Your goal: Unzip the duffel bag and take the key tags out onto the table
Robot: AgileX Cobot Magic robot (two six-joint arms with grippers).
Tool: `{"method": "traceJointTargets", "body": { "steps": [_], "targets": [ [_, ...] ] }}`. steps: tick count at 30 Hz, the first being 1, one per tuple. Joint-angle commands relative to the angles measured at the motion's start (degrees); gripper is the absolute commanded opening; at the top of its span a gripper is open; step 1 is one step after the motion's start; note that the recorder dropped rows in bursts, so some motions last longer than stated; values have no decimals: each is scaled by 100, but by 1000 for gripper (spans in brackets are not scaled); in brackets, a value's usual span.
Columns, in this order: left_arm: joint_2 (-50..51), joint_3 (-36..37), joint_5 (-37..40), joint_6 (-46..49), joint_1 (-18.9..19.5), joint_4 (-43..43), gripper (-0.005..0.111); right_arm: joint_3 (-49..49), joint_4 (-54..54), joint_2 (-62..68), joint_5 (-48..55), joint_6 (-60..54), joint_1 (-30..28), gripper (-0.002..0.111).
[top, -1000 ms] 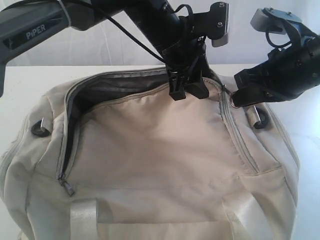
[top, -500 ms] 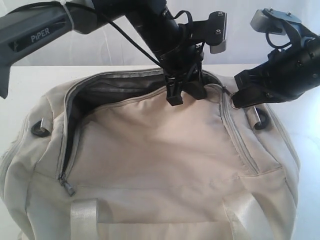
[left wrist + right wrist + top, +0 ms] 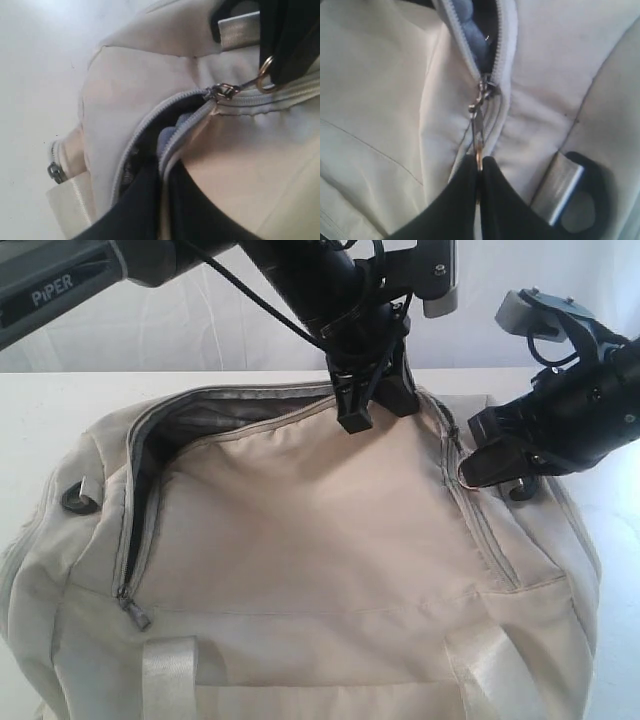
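The cream duffel bag (image 3: 320, 530) fills the table (image 3: 40, 400). Its zipper is undone along the left side and the back, which shows dark grey lining (image 3: 215, 420). My left gripper (image 3: 370, 408) is shut on the flap's zipper edge (image 3: 167, 147) at the back of the opening. My right gripper (image 3: 480, 162) is shut on the metal ring pull (image 3: 479, 145) at the bag's right rear. The ring pull leads to the zipper slider (image 3: 487, 90). The left wrist view also catches the ring pull (image 3: 265, 80). The key tags are hidden.
A second zipper slider (image 3: 135, 615) hangs at the front left end of the opening. Black strap rings sit at the bag's left (image 3: 78, 495) and right (image 3: 575, 200). Satin handles (image 3: 170, 675) lie across the near side.
My left gripper has shut on the flap edge. My right gripper has drawn the ring pull a little toward the near side.
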Motion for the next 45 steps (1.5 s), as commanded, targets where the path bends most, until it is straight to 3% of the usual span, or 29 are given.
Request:
{"method": "traceJointTargets", "body": {
  "steps": [1,10,16,22,30,45],
  "targets": [
    [-110,-14,-43,-176,232,5,0,65,-229,-220,515,29,-38,0],
    [-110,-14,19,-239,314,-216,0,65,-737,-830,690,480,-38,0],
    [-5,-14,464,-226,314,-625,0,65,-737,-944,723,586,-38,0],
    [80,-14,951,-64,314,-1531,0,65,-659,-863,-28,588,-38,0],
    [80,-14,296,-63,322,-2334,0,65,-456,-481,-41,588,-38,0],
    [80,-14,-358,-251,383,-2244,0,165,-505,-691,892,588,-38,0]
  ]
}}
